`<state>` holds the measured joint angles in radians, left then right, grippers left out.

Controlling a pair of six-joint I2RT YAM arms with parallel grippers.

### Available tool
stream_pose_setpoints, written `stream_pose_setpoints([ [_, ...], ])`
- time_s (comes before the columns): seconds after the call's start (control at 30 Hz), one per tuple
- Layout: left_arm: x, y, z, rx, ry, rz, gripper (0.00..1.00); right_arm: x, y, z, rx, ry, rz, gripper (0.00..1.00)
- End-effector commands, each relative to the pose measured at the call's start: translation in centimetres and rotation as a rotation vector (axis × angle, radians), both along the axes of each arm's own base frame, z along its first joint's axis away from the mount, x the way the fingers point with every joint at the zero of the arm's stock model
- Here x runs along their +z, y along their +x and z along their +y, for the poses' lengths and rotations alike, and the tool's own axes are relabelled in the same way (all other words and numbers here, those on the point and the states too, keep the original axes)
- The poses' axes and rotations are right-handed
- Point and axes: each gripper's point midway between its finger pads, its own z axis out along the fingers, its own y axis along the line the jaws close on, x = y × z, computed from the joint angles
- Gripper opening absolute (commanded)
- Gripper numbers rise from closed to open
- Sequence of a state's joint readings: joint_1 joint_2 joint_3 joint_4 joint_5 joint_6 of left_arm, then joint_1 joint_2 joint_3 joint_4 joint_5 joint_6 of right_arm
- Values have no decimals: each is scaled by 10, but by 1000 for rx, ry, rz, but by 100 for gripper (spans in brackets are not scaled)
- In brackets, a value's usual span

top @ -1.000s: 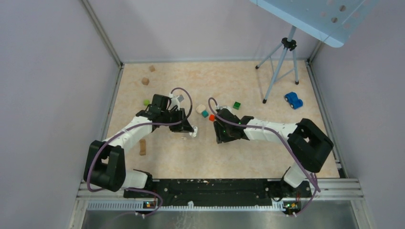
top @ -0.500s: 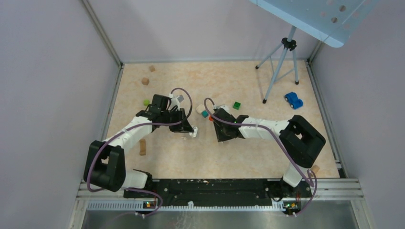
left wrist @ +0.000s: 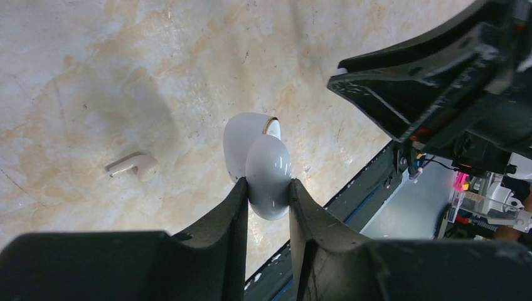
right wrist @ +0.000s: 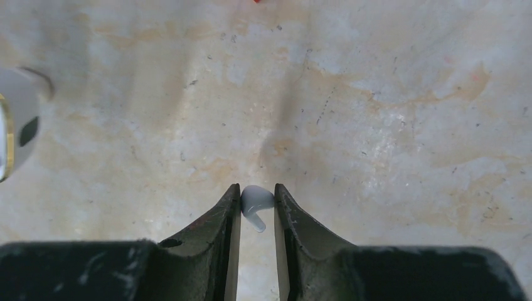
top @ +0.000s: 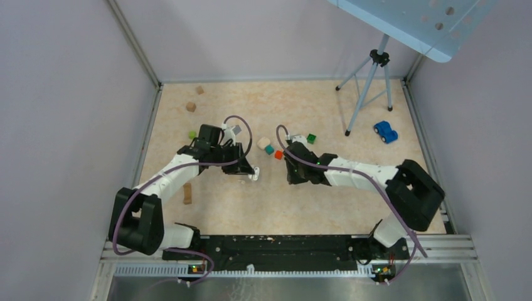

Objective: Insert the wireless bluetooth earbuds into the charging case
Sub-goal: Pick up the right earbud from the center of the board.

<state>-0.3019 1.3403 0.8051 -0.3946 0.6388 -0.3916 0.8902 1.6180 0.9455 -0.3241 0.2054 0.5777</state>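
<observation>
My left gripper (left wrist: 268,188) is shut on the charging case (left wrist: 266,169), a small pale rounded case with its lid open and a gold rim showing. It is held well above the table, and in the top view (top: 253,175) it shows at the left fingertips. One white earbud (left wrist: 133,165) lies on the table left of the case. My right gripper (right wrist: 258,202) is shut on the other earbud (right wrist: 256,200), stem pointing toward the camera, just over the table. The case's edge (right wrist: 14,125) shows at far left in the right wrist view. In the top view the right gripper (top: 291,179) is to the right of the case.
A cream block (top: 263,143), a teal cube (top: 269,149) and a red cube (top: 278,154) sit behind the grippers. A green cube (top: 311,138), a lime piece (top: 192,134), wooden blocks (top: 187,193), a blue toy car (top: 385,132) and a tripod (top: 370,81) stand around.
The right arm's elbow swung left and then back right, with its gripper shifting slightly. The left arm and the case have stayed put.
</observation>
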Motion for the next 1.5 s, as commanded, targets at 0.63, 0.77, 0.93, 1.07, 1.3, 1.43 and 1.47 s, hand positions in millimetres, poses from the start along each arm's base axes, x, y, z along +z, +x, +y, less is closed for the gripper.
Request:
stream_pose_setpoints([
  [0.63,69,-19,-36,21,-345,169,0,202,8,72,22,731,-614,14],
  [0.77,74,-21,-38,16,-378,192,0,202,7,73,22,743,-619,13],
  [0.93,80,-24,-42,22,-434,250,0,195,4,75,36,737,-610,13],
  [1.07,82,-26,-42,35,-451,267,0,190,1,76,48,729,-603,13],
  [1.3,82,-28,-42,36,-461,293,0,183,-3,78,63,718,-598,12],
  [1.43,84,-30,-43,36,-476,299,0,178,-4,79,66,710,-595,12],
  [1.47,84,-30,-43,36,-476,297,0,177,-5,79,65,713,-593,12],
])
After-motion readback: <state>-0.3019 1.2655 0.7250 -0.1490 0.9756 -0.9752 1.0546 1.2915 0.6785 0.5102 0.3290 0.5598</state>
